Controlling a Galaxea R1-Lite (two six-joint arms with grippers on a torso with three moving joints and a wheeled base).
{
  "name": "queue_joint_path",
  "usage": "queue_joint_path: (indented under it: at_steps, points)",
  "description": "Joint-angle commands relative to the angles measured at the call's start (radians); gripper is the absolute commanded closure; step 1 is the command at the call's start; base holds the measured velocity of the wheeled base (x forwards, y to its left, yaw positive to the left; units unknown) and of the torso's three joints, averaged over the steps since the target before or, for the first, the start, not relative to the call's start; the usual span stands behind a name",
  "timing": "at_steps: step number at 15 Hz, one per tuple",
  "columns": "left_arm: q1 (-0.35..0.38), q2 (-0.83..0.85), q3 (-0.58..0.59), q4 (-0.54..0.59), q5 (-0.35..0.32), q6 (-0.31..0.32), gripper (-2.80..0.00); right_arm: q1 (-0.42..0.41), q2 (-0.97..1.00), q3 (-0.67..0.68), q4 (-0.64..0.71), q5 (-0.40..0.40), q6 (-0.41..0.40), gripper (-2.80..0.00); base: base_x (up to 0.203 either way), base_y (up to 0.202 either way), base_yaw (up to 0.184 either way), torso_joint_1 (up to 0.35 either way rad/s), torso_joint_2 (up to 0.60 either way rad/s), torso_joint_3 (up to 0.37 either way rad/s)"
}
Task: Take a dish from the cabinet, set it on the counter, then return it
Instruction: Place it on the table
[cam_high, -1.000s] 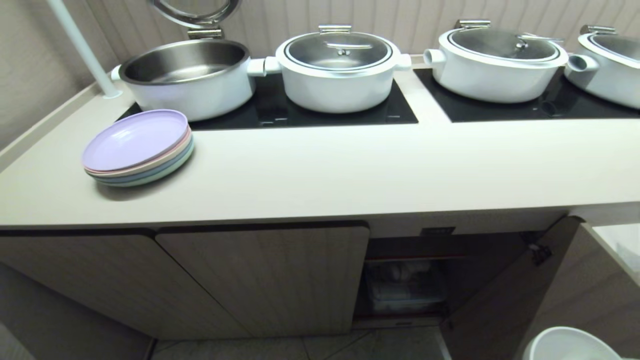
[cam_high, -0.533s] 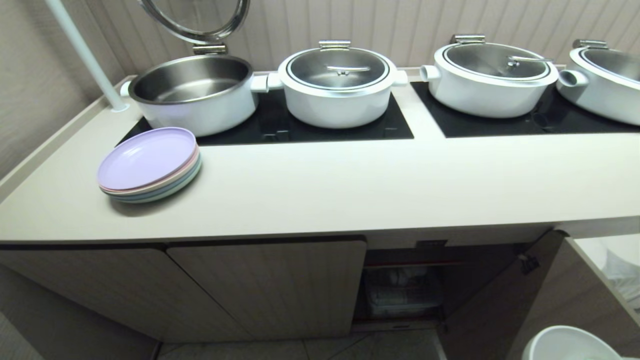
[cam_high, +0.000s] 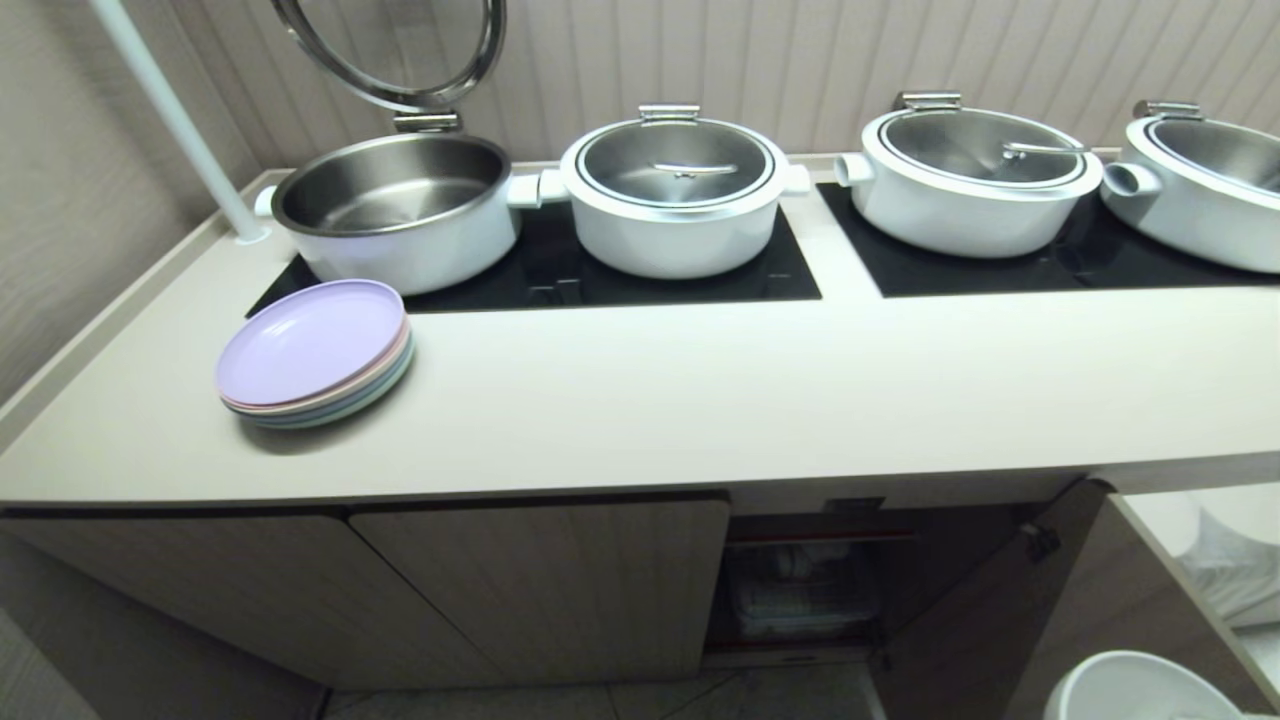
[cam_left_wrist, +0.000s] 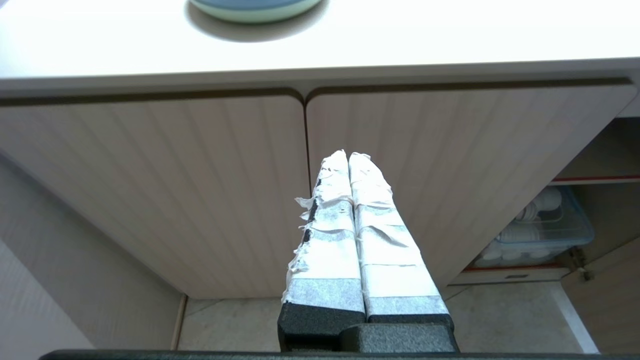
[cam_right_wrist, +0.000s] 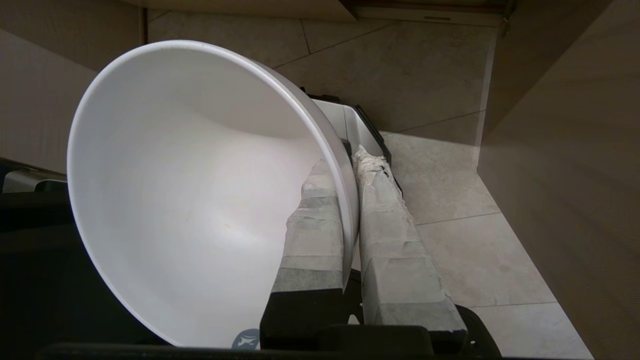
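Back wall (cam_high: 800, 60): pale beige, vertically ribbed panelling. Left side wall (cam_high: 70, 200) similar tone, finer texture. White pole (cam_high: 175, 130) rises at a slant from the far left corner. Floor (cam_right_wrist: 450, 250): large grey stone-look tiles with thin joints; a band of brighter light falls across them. Four white pots (cam_high: 675, 195) stand in a row on black glass panels (cam_high: 620, 280), the leftmost with lid raised. Stack of pastel plates (cam_high: 315, 350), lilac on top. Lighting even, soft, from overhead.
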Motion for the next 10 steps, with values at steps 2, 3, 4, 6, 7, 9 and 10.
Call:
queue_joint_path:
  at_steps: [2, 3, 4, 6, 7, 9, 10]
  points:
    - [0.000, 0.000, 0.000, 0.000, 0.000, -0.001, 0.00, 0.000, 0.004, -0.002, 0.003, 0.004, -0.001, 0.00, 0.000, 0.000, 0.000, 0.164, -0.33, -0.170]
    - [0.000, 0.000, 0.000, 0.000, 0.000, -0.001, 0.00, -0.001, 0.004, -0.002, 0.003, 0.004, -0.001, 0.00, 0.000, 0.000, 0.000, 0.136, -0.29, -0.159]
    - [0.000, 0.000, 0.000, 0.000, 0.000, -0.001, 0.00, -0.001, 0.005, -0.002, 0.003, 0.003, -0.001, 0.00, 0.000, 0.000, 0.000, 0.154, -0.33, -0.168]
    - [0.000, 0.000, 0.000, 0.000, 0.000, -0.001, 0.00, -0.003, 0.005, 0.000, 0.003, 0.004, -0.001, 0.00, 0.000, 0.000, 0.000, 0.139, -0.27, -0.135]
    - [0.000, 0.000, 0.000, 0.000, 0.000, -0.001, 0.00, -0.003, 0.005, 0.000, 0.003, 0.004, -0.001, 0.00, 0.000, 0.000, 0.000, 0.116, -0.22, -0.116]
    - [0.000, 0.000, 0.000, 0.000, 0.000, -0.001, 0.00, -0.003, 0.010, 0.001, 0.003, 0.004, -0.002, 0.00, 0.000, 0.000, 0.000, 0.070, -0.17, -0.069]
    - [0.000, 0.000, 0.000, 0.000, 0.000, -0.001, 0.00, -0.003, 0.010, 0.003, 0.003, 0.004, -0.002, 0.00, 0.000, 0.000, 0.000, 0.000, 0.00, 0.000]
